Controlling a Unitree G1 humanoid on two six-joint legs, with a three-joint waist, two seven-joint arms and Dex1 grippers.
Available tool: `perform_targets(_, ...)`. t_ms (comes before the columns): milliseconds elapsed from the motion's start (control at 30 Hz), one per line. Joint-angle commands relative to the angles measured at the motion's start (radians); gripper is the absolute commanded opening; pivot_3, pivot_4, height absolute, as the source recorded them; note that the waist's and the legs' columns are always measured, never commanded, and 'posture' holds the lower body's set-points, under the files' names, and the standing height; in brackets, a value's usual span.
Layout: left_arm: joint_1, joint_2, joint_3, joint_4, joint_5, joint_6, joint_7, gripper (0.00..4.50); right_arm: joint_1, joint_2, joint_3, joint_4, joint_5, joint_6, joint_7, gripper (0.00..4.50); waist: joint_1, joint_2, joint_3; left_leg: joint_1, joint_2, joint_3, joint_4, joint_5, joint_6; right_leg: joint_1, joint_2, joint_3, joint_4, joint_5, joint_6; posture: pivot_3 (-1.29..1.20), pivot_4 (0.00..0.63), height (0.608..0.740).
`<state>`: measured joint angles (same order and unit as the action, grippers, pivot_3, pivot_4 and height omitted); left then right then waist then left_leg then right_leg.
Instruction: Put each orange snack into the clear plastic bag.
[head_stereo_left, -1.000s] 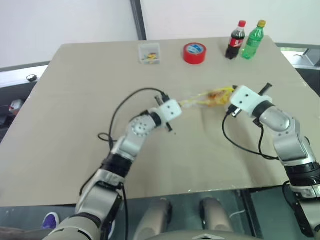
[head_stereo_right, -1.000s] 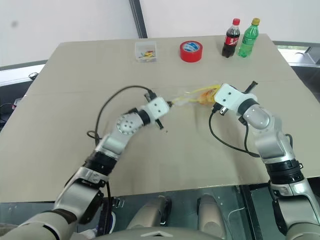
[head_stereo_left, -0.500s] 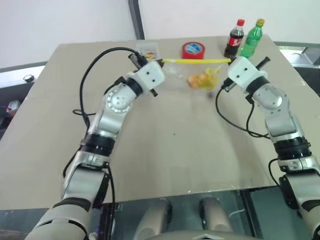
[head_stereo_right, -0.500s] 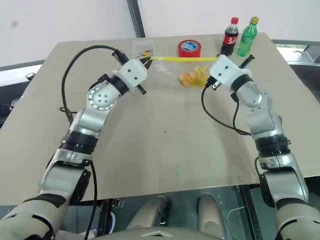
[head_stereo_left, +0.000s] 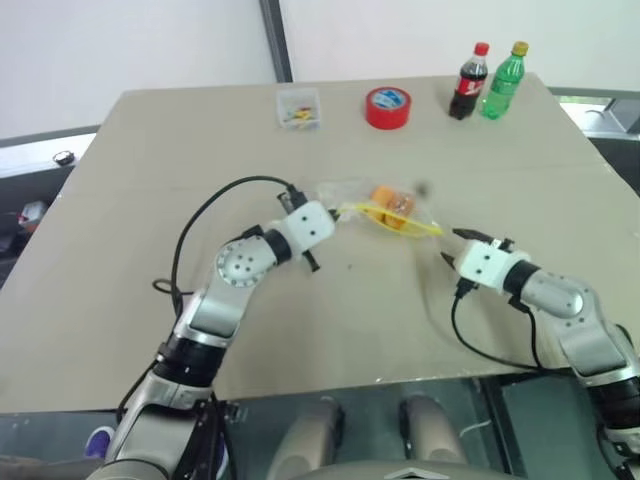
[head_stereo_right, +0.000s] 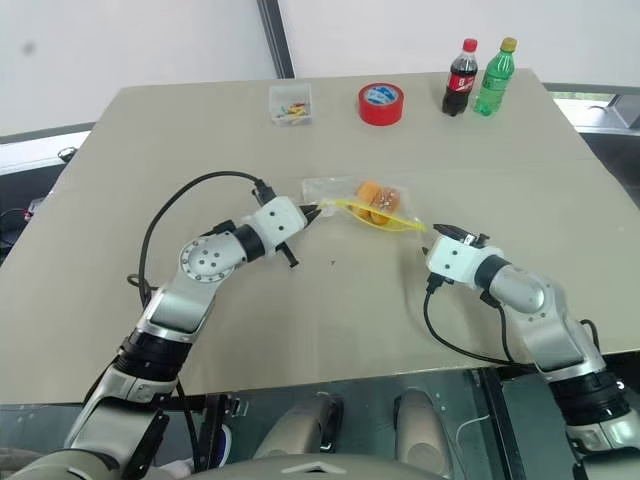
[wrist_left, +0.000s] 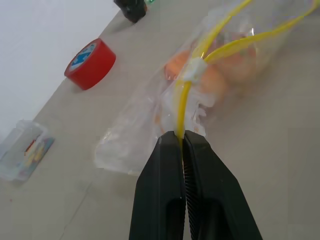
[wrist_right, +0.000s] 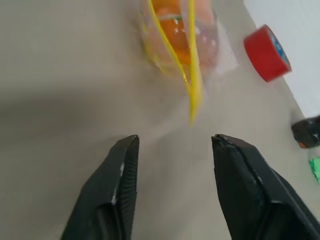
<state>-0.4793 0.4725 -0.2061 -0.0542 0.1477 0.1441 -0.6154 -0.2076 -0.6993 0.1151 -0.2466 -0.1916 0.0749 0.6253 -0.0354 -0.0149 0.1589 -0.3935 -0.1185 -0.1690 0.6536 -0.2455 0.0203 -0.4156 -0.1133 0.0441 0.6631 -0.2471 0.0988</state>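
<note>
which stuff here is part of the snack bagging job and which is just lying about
Job: clear plastic bag, orange snacks inside it, left gripper shut on its yellow strip, right gripper open.
Lying about: red tape roll, cola bottle, green bottle, small clear box.

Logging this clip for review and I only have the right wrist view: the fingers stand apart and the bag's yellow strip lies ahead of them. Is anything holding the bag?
Observer: Yes. The left gripper is shut on the yellow strip of the clear plastic bag.
Operator: Are the orange snacks inside?
Observer: Orange snacks show through the bag's film in the head views, inside it.
Operator: Is the bag off the table?
Observer: It appears to lie on the table, between the two arms.
Operator: And the right gripper?
Observer: The right gripper is open, apart from the bag.
</note>
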Motion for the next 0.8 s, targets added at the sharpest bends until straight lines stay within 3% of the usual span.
perform_targets(33,-0.035,-0.001,-0.003,-0.047,-0.015,-0.004,-0.025,0.0,-0.066,0.002,-0.007,-0.165,0.051,0.1,0.066,2.29,-0.002,0.0,0.0,0.0,0.0,0.0,0.0,0.0,0.0,0.0,0.0,0.0,0.0,0.0,0.0,0.0,0.15,0.74)
perform_targets(300,-0.084,-0.017,-0.019,-0.067,-0.034,0.03,-0.078,0.0,-0.323,0.15,0.221,-0.045,-0.136,0.081,0.027,2.29,0.007,0.0,0.0,-0.001,0.0,-0.001,0.0,0.0,0.0,0.0,0.0,-0.001,-0.001,0.0,0.0,0.0,0.15,0.74)
perform_targets(767,-0.106,-0.03,-0.013,-0.113,-0.028,0.111,-0.065,0.0,-0.405,0.205,0.242,0.077,-0.265,-0.036,-0.053,2.29,0.017,0.0,0.0,-0.004,0.0,-0.001,0.0,0.0,0.0,-0.003,0.0,-0.001,-0.001,0.0,0.0,0.0,0.15,0.74)
perform_targets(800,-0.107,-0.03,-0.014,-0.112,-0.027,0.111,-0.065,0.0,-0.41,0.207,0.242,0.081,-0.269,-0.044,-0.057,2.06,0.018,0.0,0.0,-0.004,0.0,-0.001,0.0,0.0,0.0,-0.003,0.0,-0.001,-0.001,0.0,0.0,0.0,0.15,0.74)
